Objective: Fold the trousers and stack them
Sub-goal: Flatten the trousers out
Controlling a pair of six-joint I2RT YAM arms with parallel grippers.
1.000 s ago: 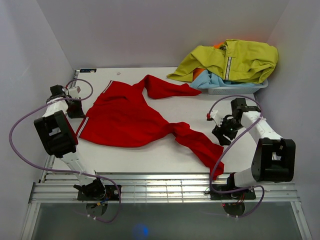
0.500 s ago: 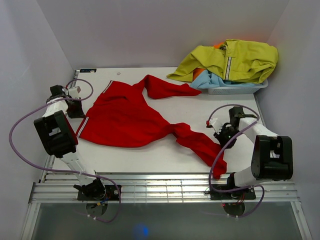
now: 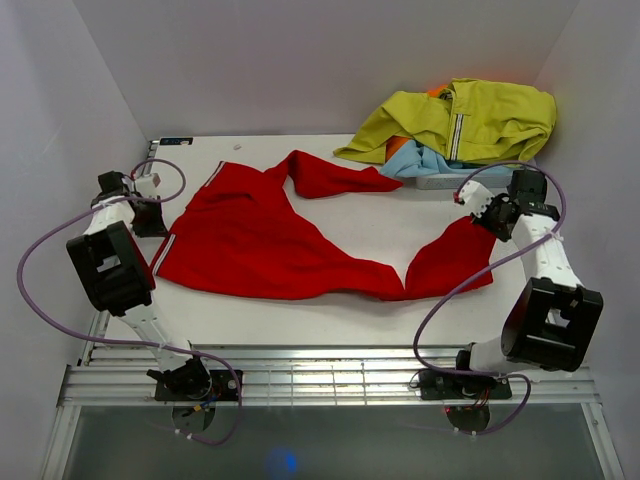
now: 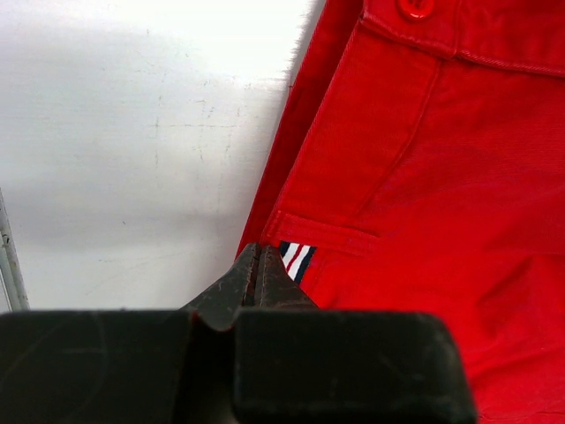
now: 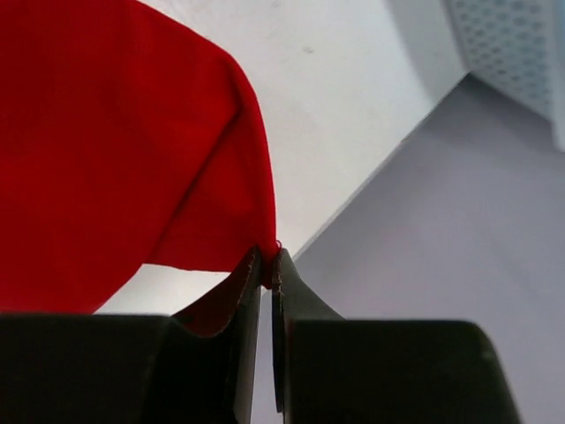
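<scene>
the step in hand looks like the straightening-out that comes before any fold. the trousers (image 3: 260, 235) lie spread over the table (image 3: 400, 215): waist and seat at the left, one leg running off toward the far middle, the other stretched along the near side to the right. the end of that near leg is raised off the surface by the right gripper (image 5: 271, 261), close to the table's right edge and just short of the bin (image 3: 480, 181) that holds the yellow-green jacket (image 3: 470, 120).

that claw is clenched tight, the jaws all but meeting, with the thin hem of the red leg pinched between the tips and the cloth hanging away to its left.

the left gripper (image 4: 256, 269) is closed too, its tips resting at the waist-side edge of the trousers by the small striped tag. whether any cloth is caught between them is hard to say from the wrist view; it may only be pressing there.

the next move probably calls for drawing the held leg out straight, then laying it over the other leg so the two line up — keeping the pinch, since so little fabric is held that it could slip.
</scene>
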